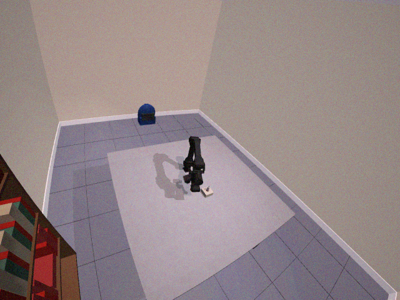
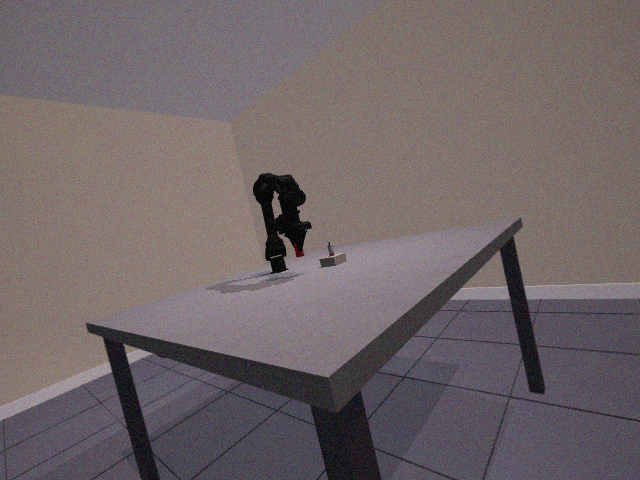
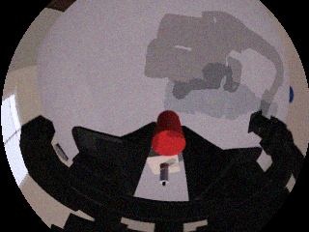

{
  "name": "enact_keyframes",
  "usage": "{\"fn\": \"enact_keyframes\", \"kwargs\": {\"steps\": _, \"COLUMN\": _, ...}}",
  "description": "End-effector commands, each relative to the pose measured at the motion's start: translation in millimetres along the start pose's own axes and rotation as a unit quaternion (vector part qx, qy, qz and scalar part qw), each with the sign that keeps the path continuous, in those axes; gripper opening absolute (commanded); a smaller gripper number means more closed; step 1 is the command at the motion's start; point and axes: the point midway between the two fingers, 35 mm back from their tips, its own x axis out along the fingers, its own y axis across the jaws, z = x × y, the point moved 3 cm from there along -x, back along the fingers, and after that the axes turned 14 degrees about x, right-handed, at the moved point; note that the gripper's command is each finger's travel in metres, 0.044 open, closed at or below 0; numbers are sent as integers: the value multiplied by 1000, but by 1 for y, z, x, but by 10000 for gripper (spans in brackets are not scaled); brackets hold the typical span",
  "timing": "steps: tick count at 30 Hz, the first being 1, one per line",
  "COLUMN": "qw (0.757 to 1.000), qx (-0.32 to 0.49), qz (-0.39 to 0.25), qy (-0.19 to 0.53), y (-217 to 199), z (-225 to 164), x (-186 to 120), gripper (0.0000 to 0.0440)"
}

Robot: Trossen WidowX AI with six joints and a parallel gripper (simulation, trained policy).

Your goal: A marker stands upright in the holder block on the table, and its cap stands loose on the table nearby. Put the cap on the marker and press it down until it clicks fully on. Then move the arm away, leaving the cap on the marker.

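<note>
The red cap (image 2: 299,252) (image 3: 169,143) is between the fingertips of my gripper (image 2: 298,245) (image 3: 168,127), which is shut on it. The cap points down and appears raised off the table. In the top view the arm hides the cap. A slim grey marker (image 1: 207,188) (image 2: 330,248) (image 3: 164,172) stands upright and bare-tipped in the pale holder block (image 1: 204,194) (image 2: 333,260) (image 3: 155,164). The gripper and cap are beside the holder, to its left in the exterior view, not over the marker.
The pale table (image 1: 206,239) (image 2: 289,325) carries the arm's base, left of the holder in the exterior view. The arm's shadow falls on the table. A bookshelf (image 1: 69,267) stands on the floor at the left, and a blue backpack-like object (image 1: 146,114) is by the far wall.
</note>
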Motion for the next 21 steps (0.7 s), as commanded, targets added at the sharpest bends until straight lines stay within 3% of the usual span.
{"fn": "enact_keyframes", "kwargs": {"steps": 1, "qw": 1000, "qx": 0, "qz": 5, "qy": 8, "y": 0, "z": -14, "x": -10, "gripper": 76}}
{"fn": "enact_keyframes", "kwargs": {"steps": 21, "qw": 1000, "qx": -17, "qz": 0, "qy": 21, "y": -20, "z": -98, "x": -35, "gripper": 38}}
